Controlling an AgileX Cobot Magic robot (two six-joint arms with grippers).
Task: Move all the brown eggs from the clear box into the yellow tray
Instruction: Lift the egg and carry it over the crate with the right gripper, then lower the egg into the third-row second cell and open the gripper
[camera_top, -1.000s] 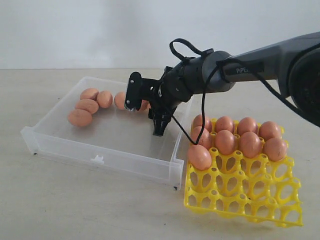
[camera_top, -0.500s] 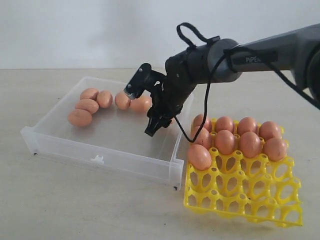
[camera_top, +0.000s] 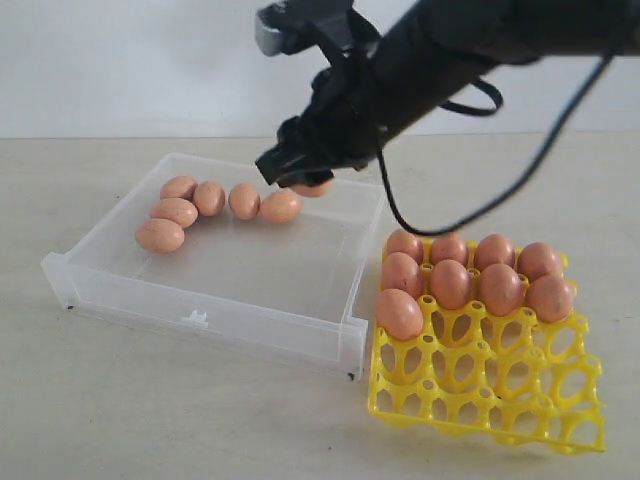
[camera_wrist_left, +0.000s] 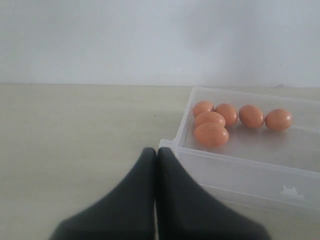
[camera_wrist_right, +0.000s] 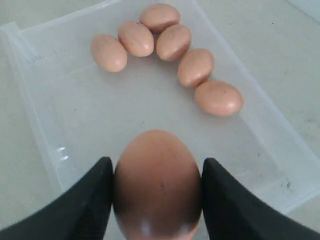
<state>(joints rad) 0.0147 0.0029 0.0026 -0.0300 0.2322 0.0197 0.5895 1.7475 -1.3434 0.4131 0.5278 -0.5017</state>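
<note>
My right gripper (camera_top: 300, 172) is shut on a brown egg (camera_top: 312, 187), held high above the back of the clear box (camera_top: 200, 310). In the right wrist view that egg (camera_wrist_right: 157, 185) fills the gap between both fingers (camera_wrist_right: 95, 200), and my right gripper (camera_wrist_right: 157, 162) looks down on the box floor (camera_wrist_right: 150, 110). Several brown eggs (camera_top: 174, 211) lie in the box's back left part. The yellow tray (camera_top: 480, 395) stands right of the box, with several eggs (camera_top: 450, 283) in its back rows. My left gripper (camera_wrist_left: 156, 152) is shut and empty, high beside a corner of the box (camera_wrist_left: 240, 172).
The box and tray stand on a pale tabletop (camera_top: 150, 400) with a white wall behind. The tray's front rows (camera_top: 500, 410) are empty cells. A black cable (camera_top: 520, 180) hangs from the right arm above the tray.
My right gripper has risen from low inside the box to well above its back edge, carrying the egg up. The other eggs in the box and tray have not moved.
</note>
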